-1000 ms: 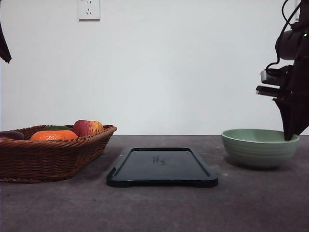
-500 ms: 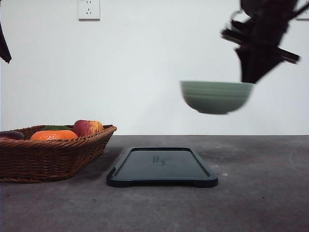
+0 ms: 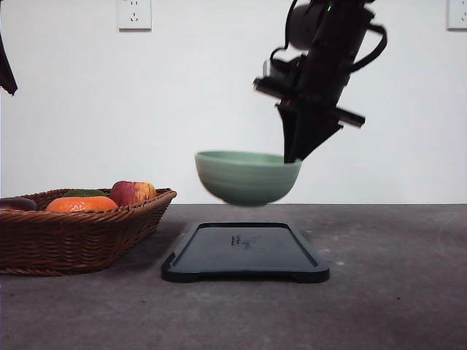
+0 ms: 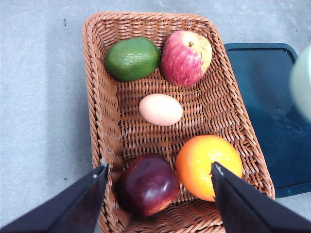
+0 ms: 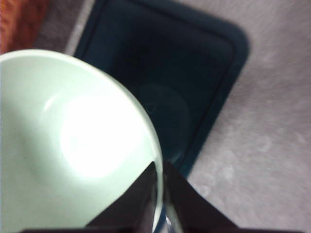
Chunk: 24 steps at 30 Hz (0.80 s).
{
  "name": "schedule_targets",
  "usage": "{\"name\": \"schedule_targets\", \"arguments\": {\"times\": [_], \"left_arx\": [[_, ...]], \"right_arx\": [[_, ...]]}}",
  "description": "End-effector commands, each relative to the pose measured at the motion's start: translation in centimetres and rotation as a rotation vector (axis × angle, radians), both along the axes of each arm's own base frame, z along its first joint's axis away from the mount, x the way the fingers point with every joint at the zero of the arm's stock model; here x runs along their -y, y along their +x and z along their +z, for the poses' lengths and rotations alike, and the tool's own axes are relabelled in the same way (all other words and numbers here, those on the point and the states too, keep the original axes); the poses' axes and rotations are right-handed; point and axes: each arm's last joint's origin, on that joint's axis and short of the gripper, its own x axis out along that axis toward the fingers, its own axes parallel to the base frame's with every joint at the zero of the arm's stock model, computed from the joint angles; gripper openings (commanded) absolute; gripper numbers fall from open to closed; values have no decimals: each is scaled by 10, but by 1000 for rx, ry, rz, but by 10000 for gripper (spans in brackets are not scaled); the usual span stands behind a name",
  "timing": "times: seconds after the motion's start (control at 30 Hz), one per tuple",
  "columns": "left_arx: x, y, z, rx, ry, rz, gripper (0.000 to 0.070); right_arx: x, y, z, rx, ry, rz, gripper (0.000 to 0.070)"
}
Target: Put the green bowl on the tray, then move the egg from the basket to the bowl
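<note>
The green bowl (image 3: pixel 246 177) hangs in the air above the black tray (image 3: pixel 245 251), clear of it. My right gripper (image 3: pixel 292 156) is shut on the bowl's right rim; its fingers (image 5: pixel 146 194) pinch the rim of the green bowl (image 5: pixel 73 145) over the tray (image 5: pixel 194 87). The egg (image 4: pixel 161 109) lies in the middle of the wicker basket (image 4: pixel 104 121). My left gripper (image 4: pixel 158 177) hovers open above the basket. The basket (image 3: pixel 73 237) stands at the left of the table.
In the basket lie a green avocado (image 4: pixel 132 58), a red apple (image 4: pixel 186 57), an orange (image 4: pixel 209 166) and a dark red fruit (image 4: pixel 148 184). The tray (image 4: pixel 272 116) sits just beside the basket. A wall socket (image 3: pixel 133 14) is on the back wall.
The right gripper lifted the bowl off the table at the right and carried it left, then lower, to a spot over the tray. The left arm and basket have not moved.
</note>
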Motion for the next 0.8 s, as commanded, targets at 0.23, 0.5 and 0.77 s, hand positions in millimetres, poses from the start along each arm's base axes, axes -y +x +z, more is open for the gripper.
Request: {"name": "schedule_targets", "arguments": {"times": [0.23, 0.5, 0.77], "left_arx": [[1, 2, 6, 21, 0, -9, 431], [1, 2, 6, 21, 0, -9, 431], [1, 2, 6, 21, 0, -9, 431]], "right_arx": [[-18, 14, -35, -39, -39, -10, 0], [-23, 16, -44, -40, -42, 3, 120], [-25, 12, -21, -25, -32, 14, 230]]}}
